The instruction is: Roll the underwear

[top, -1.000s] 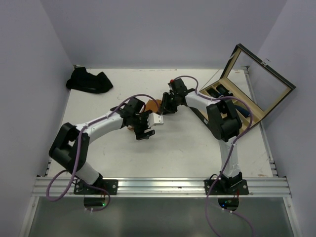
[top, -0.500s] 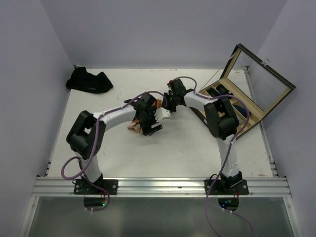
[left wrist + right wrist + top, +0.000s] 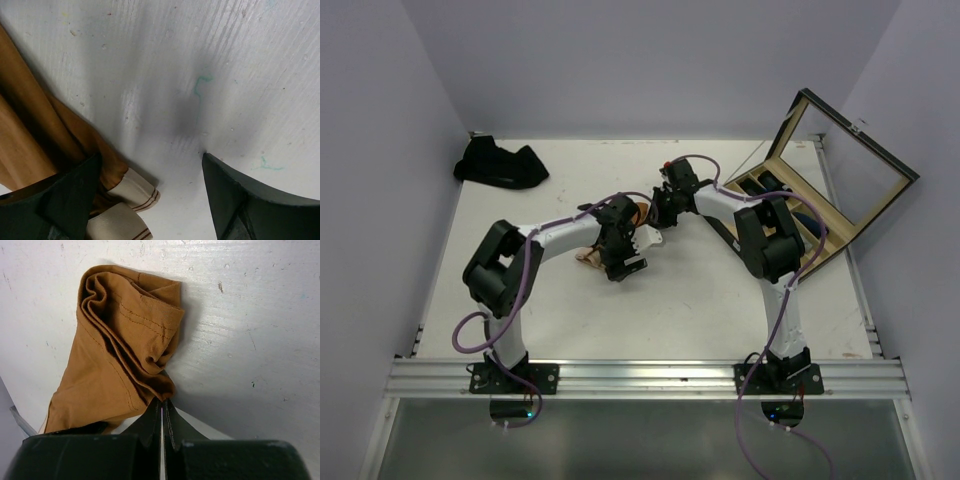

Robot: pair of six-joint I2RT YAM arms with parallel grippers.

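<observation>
The rust-orange underwear (image 3: pixel 120 350) lies bunched on the white table, mostly hidden under both wrists in the top view, where an orange bit (image 3: pixel 638 211) shows. My right gripper (image 3: pixel 161 402) is shut, its tips pinching a folded edge of the cloth. My left gripper (image 3: pixel 151 159) stands open just above the table at the other end. Its left finger (image 3: pixel 75 192) lies against the orange cloth (image 3: pixel 30 135), and the cream waistband (image 3: pixel 131 190) curls just inside that finger. The right finger (image 3: pixel 240 195) is over bare table.
A heap of dark underwear (image 3: pixel 500 162) lies at the back left corner. At the right stands the wooden compartment box (image 3: pixel 798 225) with its glass lid (image 3: pixel 850 165) raised, dark items in its compartments. The table's (image 3: pixel 690 300) near half is bare white.
My right gripper has closed onto the orange cloth. My left arm has swung right and in, bringing its open gripper down at the waistband end.
</observation>
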